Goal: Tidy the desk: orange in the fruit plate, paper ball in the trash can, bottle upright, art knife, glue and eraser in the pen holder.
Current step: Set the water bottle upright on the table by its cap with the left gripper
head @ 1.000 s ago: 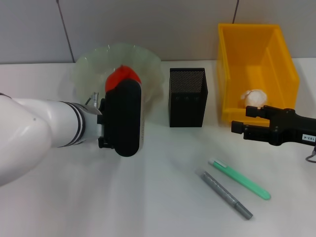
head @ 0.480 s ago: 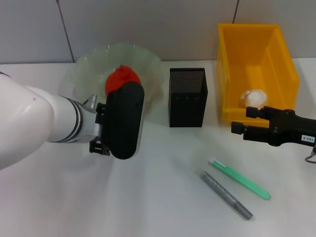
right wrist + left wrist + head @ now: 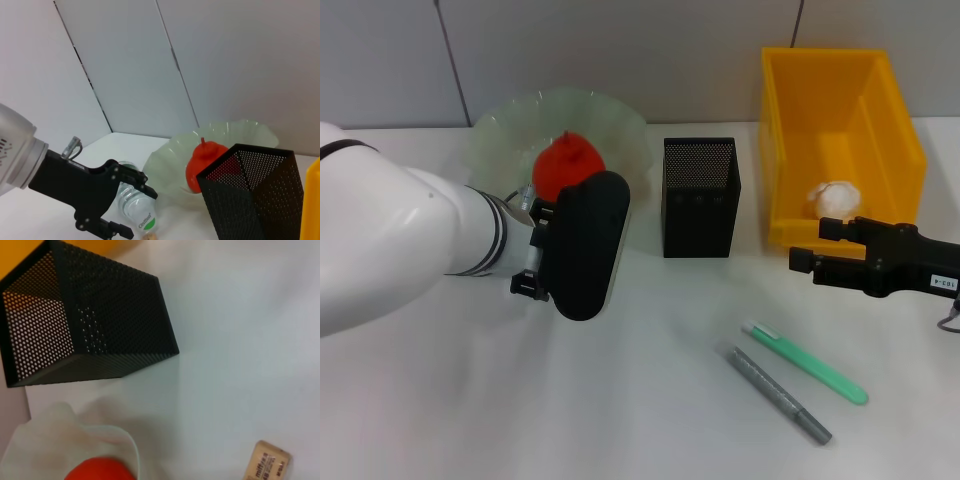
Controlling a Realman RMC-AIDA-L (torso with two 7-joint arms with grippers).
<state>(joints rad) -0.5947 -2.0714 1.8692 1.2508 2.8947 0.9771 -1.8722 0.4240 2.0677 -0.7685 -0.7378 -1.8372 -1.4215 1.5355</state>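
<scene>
Red-orange round orange [image 3: 567,162] with a puckered, stemmed top sits in the wavy-rimmed pale-green glass fruit plate [image 3: 610,125], at the desk [image 3: 650,400] rear, beside the black mesh pen holder [image 3: 700,197].

Right wrist view alone shows the left tool [image 3: 131,201], fingers apart, over a clear green-labelled bottle [image 3: 137,211] lying down. Left wrist view best shows the tan eraser [image 3: 266,468].

Left arm's black housing has shifted rightward since earlier.

Right tool [image 3: 802,259], apart, rests before the yellow plastic trash can [image 3: 790,110] holding the white paper ball [image 3: 834,197].

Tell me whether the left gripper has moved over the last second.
Yes. In the head view the left gripper has shifted toward the pen holder: its black housing now sits closer to the holder, and more of the orange shows.
</scene>
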